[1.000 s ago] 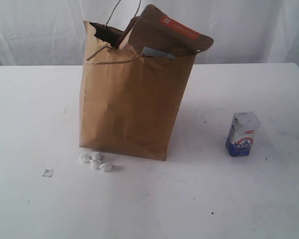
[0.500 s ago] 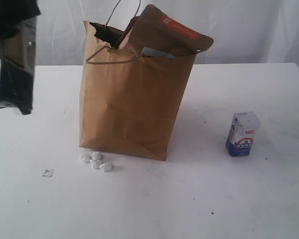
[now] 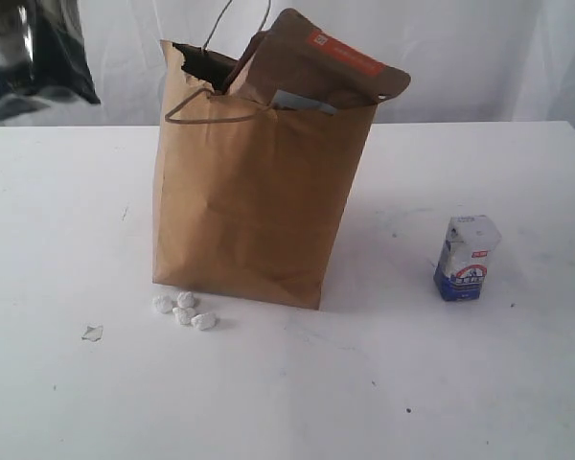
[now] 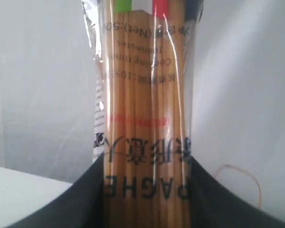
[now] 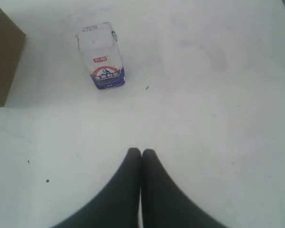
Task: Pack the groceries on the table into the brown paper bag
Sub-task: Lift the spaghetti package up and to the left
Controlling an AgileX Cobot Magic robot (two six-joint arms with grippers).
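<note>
Bag: the tall, creased brown paper bag [image 3: 240,211] of stiff kraft stands upright mid-table. Its rim is torn at the eleven o'clock corner, and a twisted pale cord handle [image 3: 216,24] loops above the mouth.
Pouch: the matte orange-labelled brown pouch [image 3: 316,67] sits inside the bag, its flat rounded top leaning out past the rim toward one o'clock.
Carton: the small blue-white carton [image 3: 468,257], a boxy paperboard block with a folded top, stands alone on the table at about four o'clock from the bag, well apart from it.
Packet: the dark spaghetti packet [image 3: 34,53], glossy crinkled film, hangs in the air at ten o'clock from the bag. Through its clear window the wrist view shows straight golden strands [image 4: 145,118].
Left gripper [image 4: 146,187]: black fingers are clamped on either side of the packet, grasping it.
Right gripper [image 5: 141,154]: smooth dark fingertips are pressed together with nothing between them, above bare tabletop, with the carton [image 5: 100,56] ahead.
Table [image 3: 412,383]: flat, white, faintly scuffed.
Bits: lumpy white pebble-like bits [image 3: 184,310] are clustered at seven o'clock, just beside the bag's base.
</note>
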